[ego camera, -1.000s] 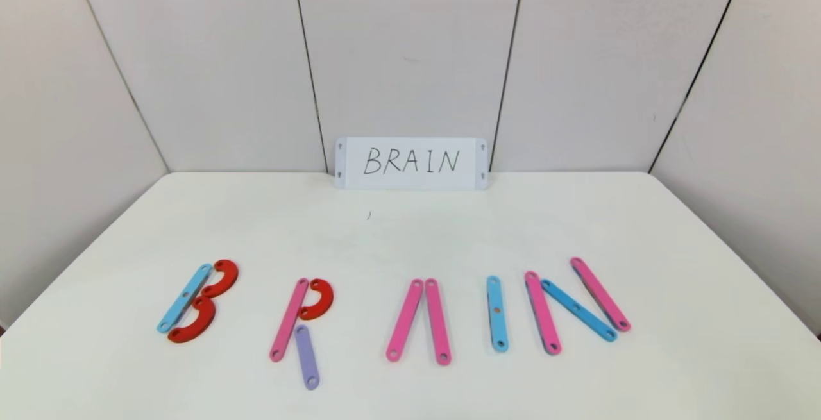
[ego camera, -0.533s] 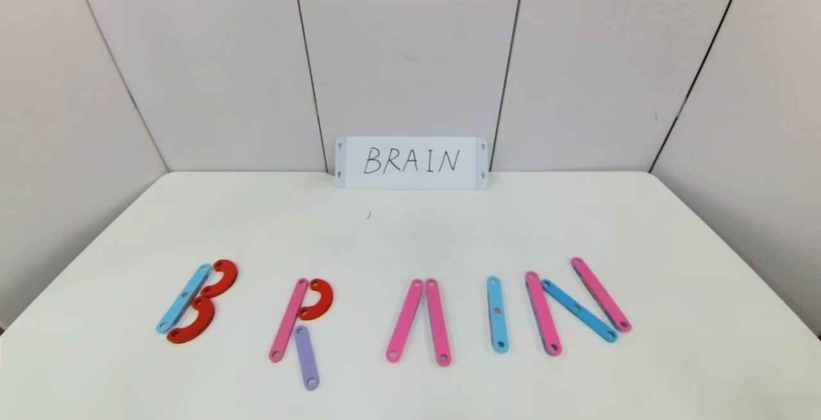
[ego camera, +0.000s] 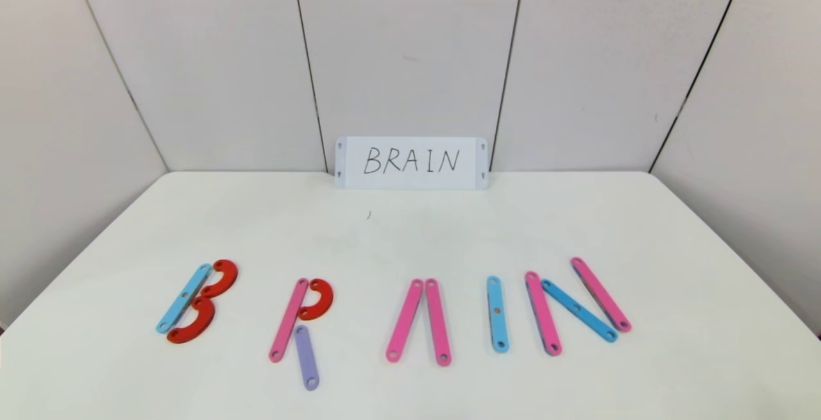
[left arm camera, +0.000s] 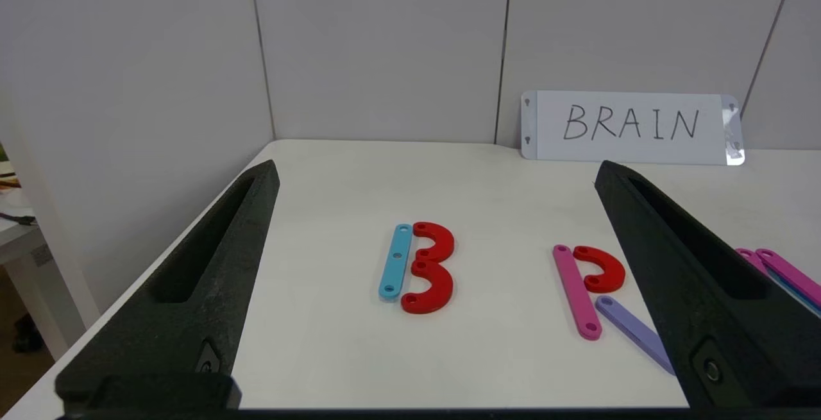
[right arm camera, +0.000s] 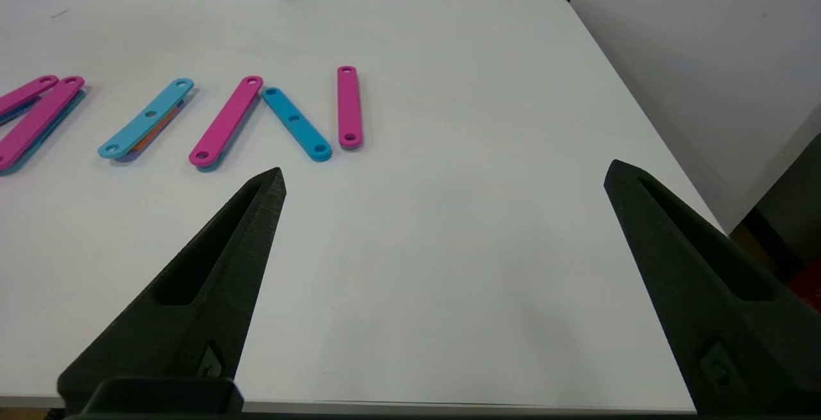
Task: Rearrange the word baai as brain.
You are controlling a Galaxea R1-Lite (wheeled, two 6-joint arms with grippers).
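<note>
White table [ego camera: 410, 240] carries one card [ego camera: 410, 163] at its far edge and five built letters [ego camera: 420, 320] along the near edge, possibly stacked bars underneath. Left gripper [left arm camera: 436, 183] and right gripper [right arm camera: 442, 176] both gape wide, holding nothing.

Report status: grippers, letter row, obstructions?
Left gripper open, right gripper open, both clear of the table. Letter row reads BRAIN, A lacks crossbar. Nothing obstructing.
</note>
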